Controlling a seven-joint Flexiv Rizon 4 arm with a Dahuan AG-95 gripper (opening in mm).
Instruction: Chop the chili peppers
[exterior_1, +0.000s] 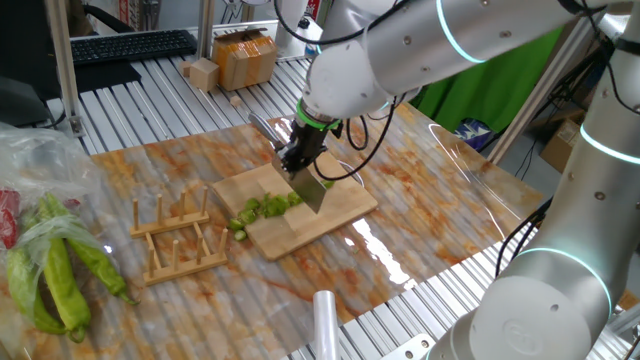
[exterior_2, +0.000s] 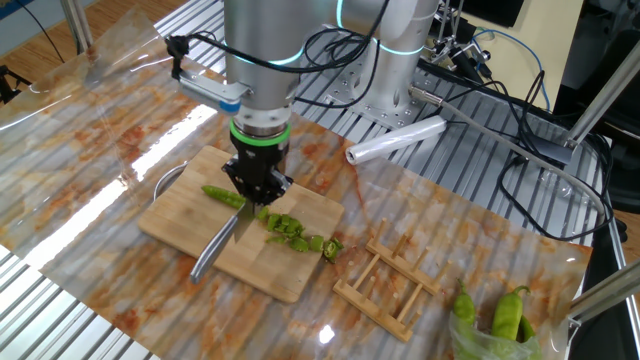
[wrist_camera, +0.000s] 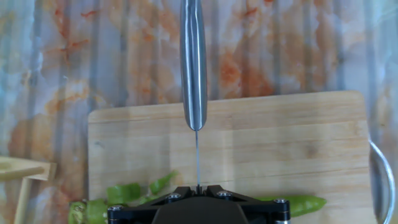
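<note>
My gripper (exterior_1: 301, 160) is shut on a knife, pinching the blade's spine. The blade (exterior_1: 314, 192) stands edge-down across the wooden cutting board (exterior_1: 335, 215), and the steel handle (wrist_camera: 193, 62) points away from the hand. The slim green chili lies under the blade. Its uncut piece (exterior_2: 222, 195) is on one side and several cut chunks (exterior_2: 290, 228) on the other, trailing towards the board's edge. In the hand view the gripper (wrist_camera: 198, 186) sits at the bottom, with the uncut piece (wrist_camera: 301, 201) to the right and the chunks (wrist_camera: 124, 193) to the left.
A wooden rack (exterior_1: 175, 235) stands beside the board, also in the other fixed view (exterior_2: 385, 280). Large uncut green peppers (exterior_1: 60, 270) lie in a plastic bag. A roll of film (exterior_2: 395, 140) lies near the arm's base. A cardboard box (exterior_1: 245, 55) and a keyboard (exterior_1: 130, 45) are further off.
</note>
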